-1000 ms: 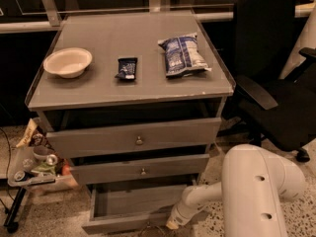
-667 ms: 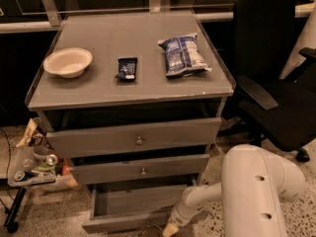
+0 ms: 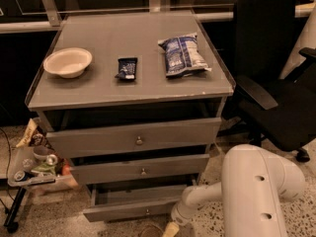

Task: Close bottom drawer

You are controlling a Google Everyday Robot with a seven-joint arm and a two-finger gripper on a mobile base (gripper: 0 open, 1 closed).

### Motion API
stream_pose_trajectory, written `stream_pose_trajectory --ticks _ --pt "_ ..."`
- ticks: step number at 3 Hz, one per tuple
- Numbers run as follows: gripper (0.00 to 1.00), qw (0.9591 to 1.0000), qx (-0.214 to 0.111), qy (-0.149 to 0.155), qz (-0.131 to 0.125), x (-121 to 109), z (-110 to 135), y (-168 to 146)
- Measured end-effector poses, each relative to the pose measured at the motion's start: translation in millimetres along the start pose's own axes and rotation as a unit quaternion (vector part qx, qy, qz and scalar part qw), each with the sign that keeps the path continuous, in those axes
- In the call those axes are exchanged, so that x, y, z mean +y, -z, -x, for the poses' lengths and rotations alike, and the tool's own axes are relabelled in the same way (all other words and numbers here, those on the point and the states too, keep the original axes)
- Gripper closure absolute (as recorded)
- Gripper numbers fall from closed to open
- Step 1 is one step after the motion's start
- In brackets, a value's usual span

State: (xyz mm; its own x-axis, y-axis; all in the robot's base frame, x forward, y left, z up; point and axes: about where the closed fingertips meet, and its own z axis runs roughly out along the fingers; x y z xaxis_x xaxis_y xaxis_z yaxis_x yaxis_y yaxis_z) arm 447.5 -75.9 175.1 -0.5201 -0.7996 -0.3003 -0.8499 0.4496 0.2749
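The bottom drawer [image 3: 133, 209] is the lowest and narrowest of three grey drawers. It stands part way out, showing a strip of its flat grey floor [image 3: 138, 195] behind a slim front panel with a small round knob [image 3: 147, 212]. My gripper [image 3: 170, 228] is at the lower edge of the view, just right of and below the drawer's front right corner, on the end of my white arm [image 3: 256, 191]. Its tip is cut off by the frame edge.
The grey cabinet top [image 3: 98, 83] holds a white bowl [image 3: 67, 61], a dark snack bar [image 3: 127, 67] and a blue chip bag [image 3: 183, 55]. The two upper drawers [image 3: 133, 138] stand slightly out. A black office chair [image 3: 276, 83] is to the right. A cluttered tray [image 3: 34, 169] is to the left.
The bottom drawer has slid in a little, so less of its floor shows. My gripper has stayed about where it was near the drawer front's right end.
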Motion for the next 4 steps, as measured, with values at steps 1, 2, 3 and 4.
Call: stream_pose_trajectory --ticks 1,2,3,4 --pt "0.18 1.0000 0.000 0.000 0.000 0.0 0.0 0.0" --pt "0.42 1.0000 0.000 0.000 0.000 0.0 0.0 0.0" --pt "0.65 1.0000 0.000 0.000 0.000 0.0 0.0 -0.1" --pt "0.88 1.0000 0.001 -0.002 -0.004 -4.2 1.7 -3.4"
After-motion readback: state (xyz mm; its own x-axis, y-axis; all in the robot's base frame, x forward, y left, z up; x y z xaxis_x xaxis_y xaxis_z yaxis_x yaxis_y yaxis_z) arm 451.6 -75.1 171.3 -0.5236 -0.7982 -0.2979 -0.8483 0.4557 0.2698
